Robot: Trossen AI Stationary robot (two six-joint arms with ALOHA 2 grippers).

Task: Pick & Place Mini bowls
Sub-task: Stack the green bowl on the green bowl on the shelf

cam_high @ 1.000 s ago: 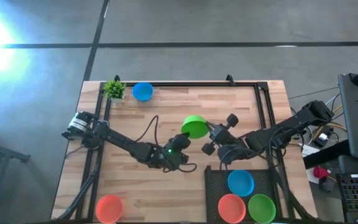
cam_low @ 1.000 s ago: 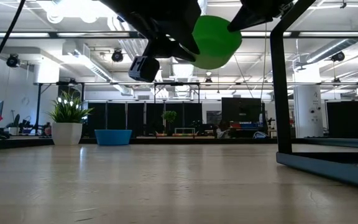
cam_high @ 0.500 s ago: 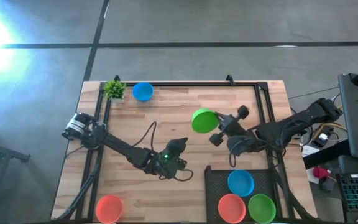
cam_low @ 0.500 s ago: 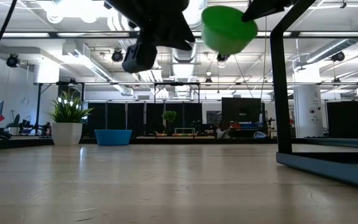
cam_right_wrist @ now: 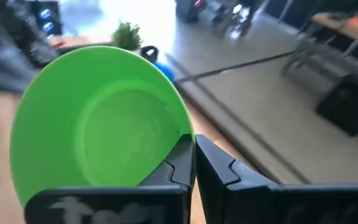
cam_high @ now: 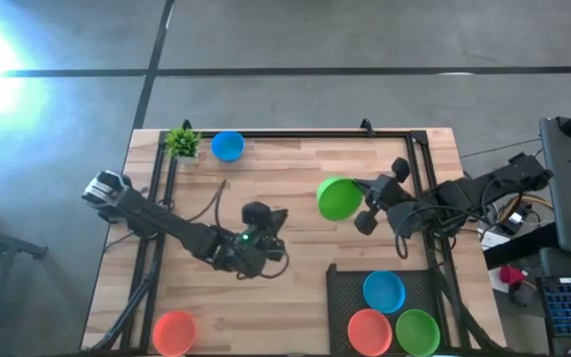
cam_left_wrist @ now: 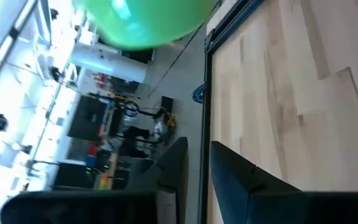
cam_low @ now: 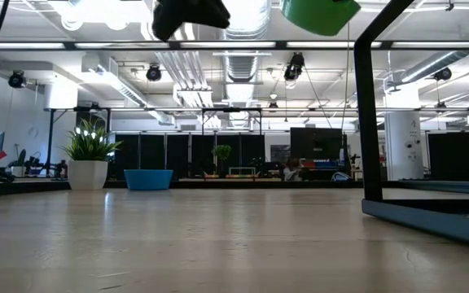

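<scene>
The right gripper (cam_high: 365,203) is now carrying the green mini bowl (cam_high: 338,198) alone, fingers pinched shut on its rim, high over the table's right-centre. The left gripper (cam_high: 262,213), jaws parted and empty, is pulling away leftward, so the handover is done. The black tray (cam_high: 340,297) is waiting near-right, already holding a blue bowl (cam_high: 384,291), orange bowl (cam_high: 370,329) and green bowl (cam_high: 417,330); its frame is standing between.

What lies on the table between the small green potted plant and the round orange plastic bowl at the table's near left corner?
In the high view, the left arm crosses the bare wood between the potted plant and the orange bowl; no bowl lies there.
</scene>
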